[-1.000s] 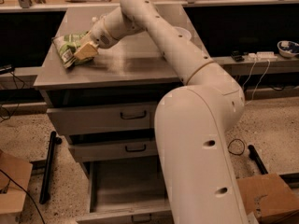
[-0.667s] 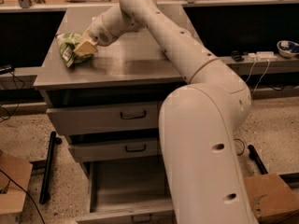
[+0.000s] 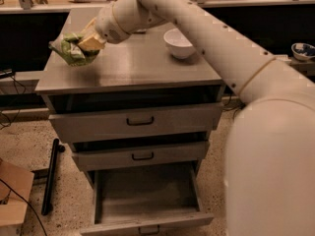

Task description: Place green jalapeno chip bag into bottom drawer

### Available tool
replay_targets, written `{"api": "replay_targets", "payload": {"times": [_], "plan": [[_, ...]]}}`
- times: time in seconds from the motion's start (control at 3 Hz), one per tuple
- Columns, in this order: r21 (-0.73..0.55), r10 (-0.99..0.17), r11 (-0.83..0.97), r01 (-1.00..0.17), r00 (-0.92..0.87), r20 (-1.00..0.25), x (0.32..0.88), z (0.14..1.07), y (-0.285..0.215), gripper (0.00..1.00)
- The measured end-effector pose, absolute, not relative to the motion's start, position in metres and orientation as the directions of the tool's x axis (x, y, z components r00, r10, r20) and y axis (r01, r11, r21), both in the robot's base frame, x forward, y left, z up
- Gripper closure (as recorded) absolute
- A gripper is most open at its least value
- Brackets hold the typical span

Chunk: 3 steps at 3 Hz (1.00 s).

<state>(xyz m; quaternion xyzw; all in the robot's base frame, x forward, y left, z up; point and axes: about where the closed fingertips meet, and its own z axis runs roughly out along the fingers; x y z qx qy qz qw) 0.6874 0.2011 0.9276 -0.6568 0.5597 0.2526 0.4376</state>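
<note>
Currently on view, item by item: gripper (image 3: 84,45), at the end of the white arm (image 3: 206,33), positioned over the left part of the cabinet top (image 3: 142,65), its tan fingers (image 3: 92,41) clenched around the green jalapeno chip bag (image 3: 70,53). Bag: crumpled, green with pale patches, sticking out to the left of the fingers above the cabinet's left edge; it looks lifted just off the surface, though from this spot I cannot say for sure that no corner touches. White bowl (image 3: 178,43): upright on the cabinet top, toward the back right, well apart from the bag, partly crossed by the arm. Cabinet: grey metal, three drawers stacked. Top drawer (image 3: 98,124): dark handle at centre, front standing a little proud of the frame. Middle drawer (image 3: 108,157): likewise handled, drawn out slightly. Bottom drawer (image 3: 147,195): pulled far out, a wide shallow tray with its interior showing, its front edge near the lower border of the view. Robot body (image 3: 270,161): large white bulk filling the right side, leaving the drawers' right ends in view. Floor, left of the cabinet: a black bar (image 3: 51,176) lying lengthwise, and a cardboard box (image 3: 12,191) at the corner. Far right, on a dark ledge: a small patterned bowl (image 3: 301,50).
</note>
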Motion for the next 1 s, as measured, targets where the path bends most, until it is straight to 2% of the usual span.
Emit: {"api": "replay_targets", "payload": {"times": [0.67,1.0], "plan": [[-0.397,-0.462,0.014,-0.918,0.347,-0.816,0.573,0.955,0.154,1.00],[-0.334,-0.517,-0.005,-0.942,0.289,-0.806,0.498,0.896,0.106,1.00]]}}
